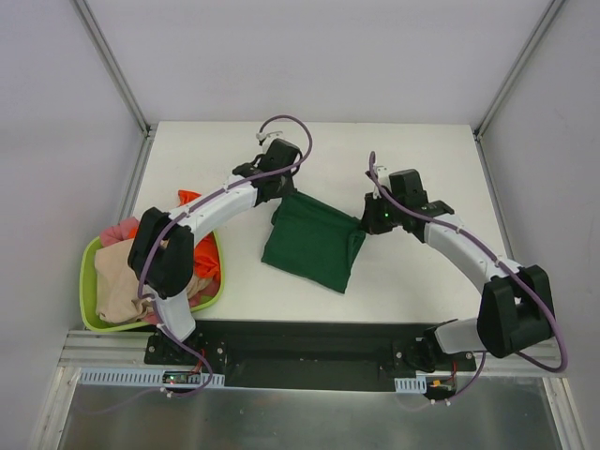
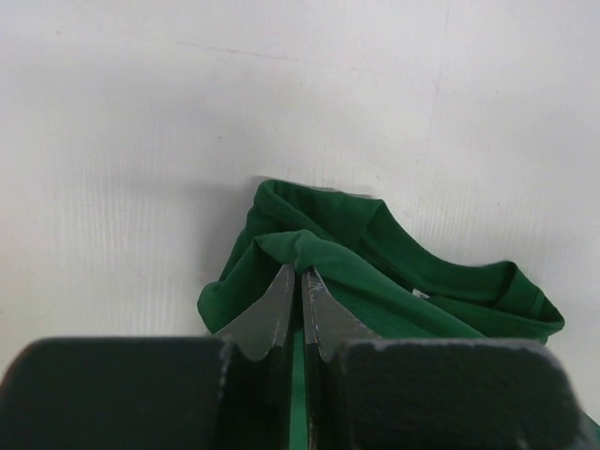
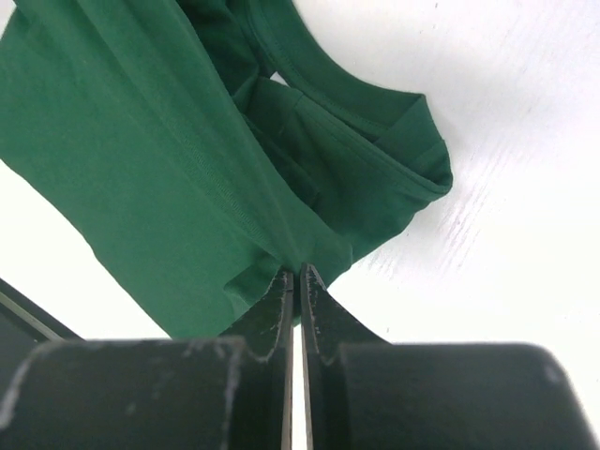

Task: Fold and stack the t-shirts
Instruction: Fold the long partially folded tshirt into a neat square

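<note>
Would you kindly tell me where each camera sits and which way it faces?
Top external: above and behind, looking down at the table; both arms show, left gripper and right gripper on the green t-shirt.
Left wrist: on the left arm, facing along shut jaws pinching the t-shirt.
Right wrist: likewise, right arm.
Shared: the green t-shirt, in all three.

Dark green cloth t-shirt is lying mid-desk on the white desk, gathered into a rough four-sided shape. Left hand is pinching its far left corner, and right hand is pinching its right corner. Both arms are arching inward over the desk. Lime-green plastic basket is sitting at the near left edge, partly under the left arm, holding a heap of orange, beige and pink cloth shirts.
</note>
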Tool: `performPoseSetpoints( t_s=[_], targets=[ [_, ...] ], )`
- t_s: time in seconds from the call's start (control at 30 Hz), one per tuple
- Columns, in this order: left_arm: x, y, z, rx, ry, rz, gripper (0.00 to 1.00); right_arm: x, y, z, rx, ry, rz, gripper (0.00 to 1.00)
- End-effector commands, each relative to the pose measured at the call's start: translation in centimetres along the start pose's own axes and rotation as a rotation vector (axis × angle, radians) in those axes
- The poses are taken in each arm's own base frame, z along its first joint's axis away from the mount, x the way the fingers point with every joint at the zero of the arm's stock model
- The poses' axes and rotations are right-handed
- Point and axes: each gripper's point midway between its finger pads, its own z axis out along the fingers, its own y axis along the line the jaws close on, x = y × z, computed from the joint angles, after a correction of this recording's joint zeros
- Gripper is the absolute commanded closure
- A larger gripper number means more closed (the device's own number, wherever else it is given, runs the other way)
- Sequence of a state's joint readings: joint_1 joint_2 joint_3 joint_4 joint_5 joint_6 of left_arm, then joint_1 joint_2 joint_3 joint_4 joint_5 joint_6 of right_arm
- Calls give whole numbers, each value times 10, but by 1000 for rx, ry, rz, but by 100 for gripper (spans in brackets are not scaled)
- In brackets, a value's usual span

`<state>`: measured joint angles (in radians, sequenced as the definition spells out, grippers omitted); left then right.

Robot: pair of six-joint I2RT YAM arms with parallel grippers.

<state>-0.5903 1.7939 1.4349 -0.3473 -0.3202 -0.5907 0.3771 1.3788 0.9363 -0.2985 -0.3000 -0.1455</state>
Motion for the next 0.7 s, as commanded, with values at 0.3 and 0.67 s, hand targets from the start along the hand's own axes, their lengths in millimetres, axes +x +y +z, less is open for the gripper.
performPoseSetpoints(
  t_s=[0.3,0.67],
  targets=[
    [-47,27,25,-176,-104,-8,54,-39,-70,25,303,46,-30,36],
    [0,-1,-28,151,82,63,1,-29,-3,-16,47,-55,104,4]
  ],
)
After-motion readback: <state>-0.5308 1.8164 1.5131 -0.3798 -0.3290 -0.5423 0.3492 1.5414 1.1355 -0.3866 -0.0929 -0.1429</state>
